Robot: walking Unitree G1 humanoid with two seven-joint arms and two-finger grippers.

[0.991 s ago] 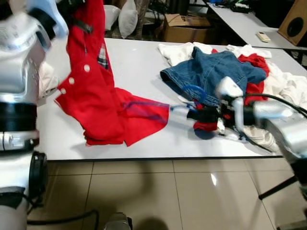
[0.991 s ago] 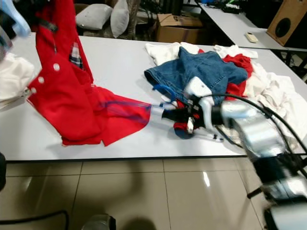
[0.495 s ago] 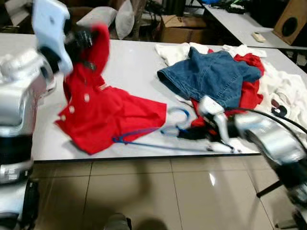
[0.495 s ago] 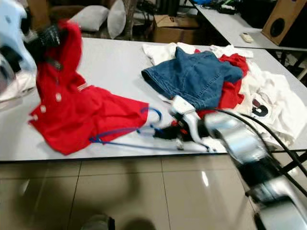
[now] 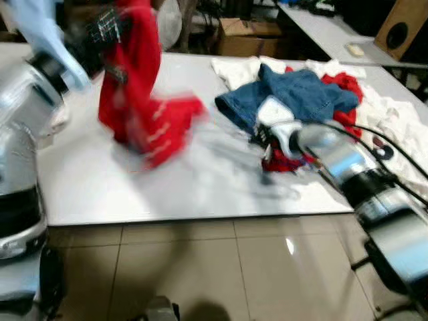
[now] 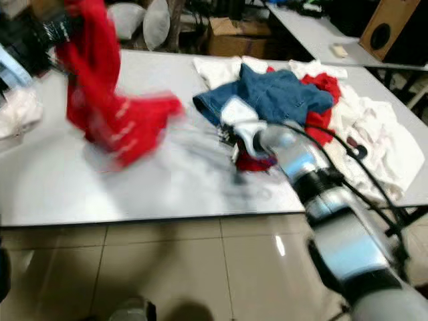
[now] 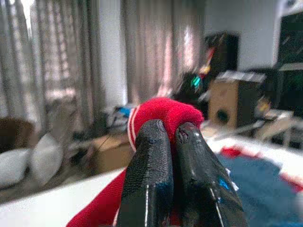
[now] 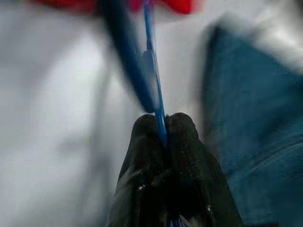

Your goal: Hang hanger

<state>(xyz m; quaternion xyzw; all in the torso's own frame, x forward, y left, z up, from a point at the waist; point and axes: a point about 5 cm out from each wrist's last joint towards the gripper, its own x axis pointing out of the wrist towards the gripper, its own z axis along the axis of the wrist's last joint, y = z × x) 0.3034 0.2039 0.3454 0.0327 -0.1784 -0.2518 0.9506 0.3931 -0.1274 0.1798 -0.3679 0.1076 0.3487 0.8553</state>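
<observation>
Our right hand (image 8: 161, 127) is clamped on the thin blue hanger (image 8: 150, 61), held above the white desk (image 5: 180, 194) beside the denim garment (image 5: 301, 93). Our left hand (image 7: 171, 135) pinches the red shirt (image 5: 137, 87), lifting it, blurred, over the desk's left side.

On the table (image 5: 200, 180), a shirt (image 5: 144, 107) hangs at the left, a clothes pile (image 5: 321, 100) lies right, boxes (image 5: 244, 37) behind.
</observation>
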